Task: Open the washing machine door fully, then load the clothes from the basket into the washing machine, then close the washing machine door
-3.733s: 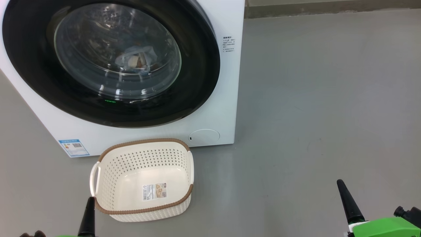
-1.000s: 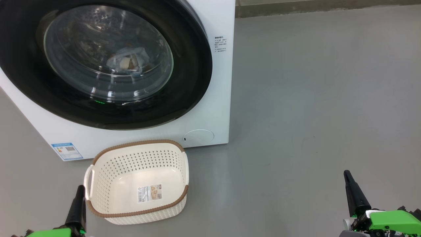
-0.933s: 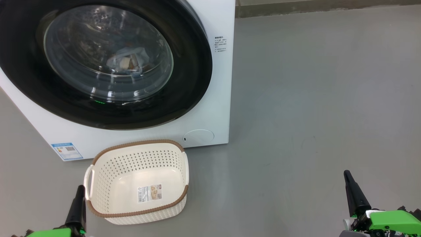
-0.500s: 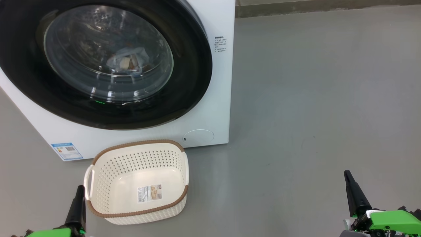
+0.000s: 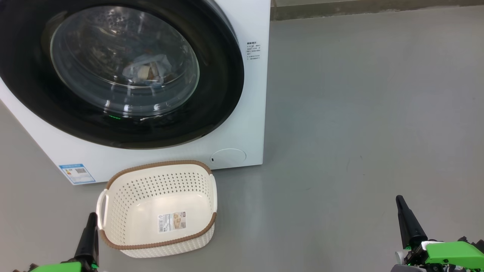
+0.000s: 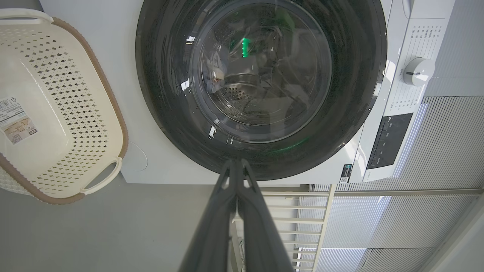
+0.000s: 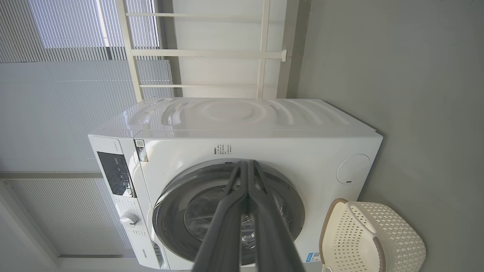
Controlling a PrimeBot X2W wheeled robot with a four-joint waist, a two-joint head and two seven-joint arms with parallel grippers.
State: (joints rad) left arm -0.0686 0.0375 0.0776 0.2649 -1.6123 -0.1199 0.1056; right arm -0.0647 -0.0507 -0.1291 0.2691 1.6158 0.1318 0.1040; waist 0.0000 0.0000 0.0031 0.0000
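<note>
The washing machine stands at the upper left. The washing machine door lies shut against its front. Through the glass bowl, the clothes lie in the drum as a light blue and brown bundle. The basket sits on the floor in front of the machine with just a label sticker on its floor. My left gripper is shut beside the basket's left handle, holding nothing. My right gripper is shut over bare floor at the lower right. The left gripper points at the door; the right gripper points at the machine.
Grey floor spreads to the right of the machine. A wall base runs along the back. The machine carries a round filter cap, a blue sticker and a control knob. Blinds and a white rail stand behind it.
The head view has shifted a little since the oldest frame. Over the last second nothing has visibly moved; both grippers stay shut.
</note>
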